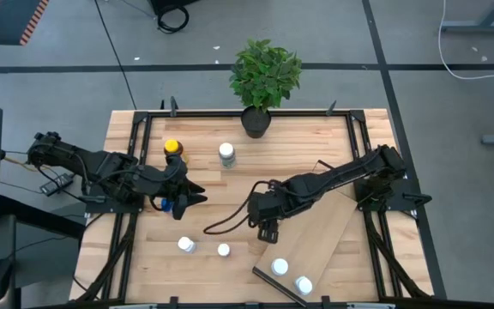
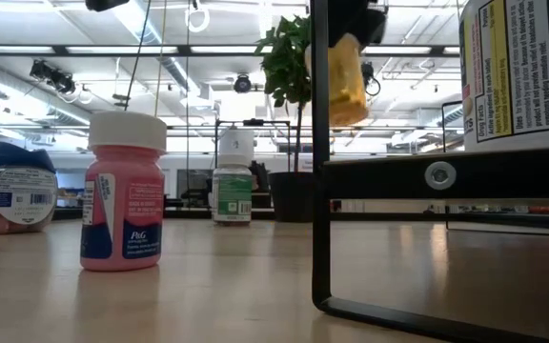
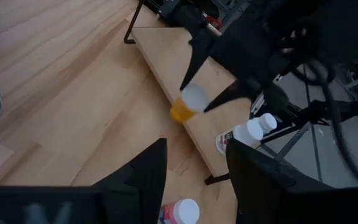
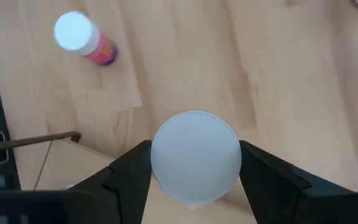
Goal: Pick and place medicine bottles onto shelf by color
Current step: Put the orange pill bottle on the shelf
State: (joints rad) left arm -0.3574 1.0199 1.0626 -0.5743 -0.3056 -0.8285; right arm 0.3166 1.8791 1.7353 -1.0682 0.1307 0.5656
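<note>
Right wrist view shows the right gripper (image 4: 194,163) pinching a white-capped orange bottle (image 4: 196,155) above the table (image 1: 144,236), evidently bound for the shelf (image 1: 316,240); left gripper (image 3: 194,168) hangs spread, empty.

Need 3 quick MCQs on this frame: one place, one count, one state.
1. Where is the yellow-capped bottle?
A. On the table by the left arm
B. On the shelf
C. In the right hand

2. How many bottles stand on the shelf?
A. None
B. Two
C. Five

3. What is the state of the right hand?
A. Open and empty
B. Closed on the plant
C. Closed on a white-capped bottle

Answers:
1. A: the yellow-capped bottle stands on the bare table beside the left arm.
2. B: two white-capped bottles stand on the shelf.
3. C: the right hand clamps an orange bottle with a white cap.
</note>
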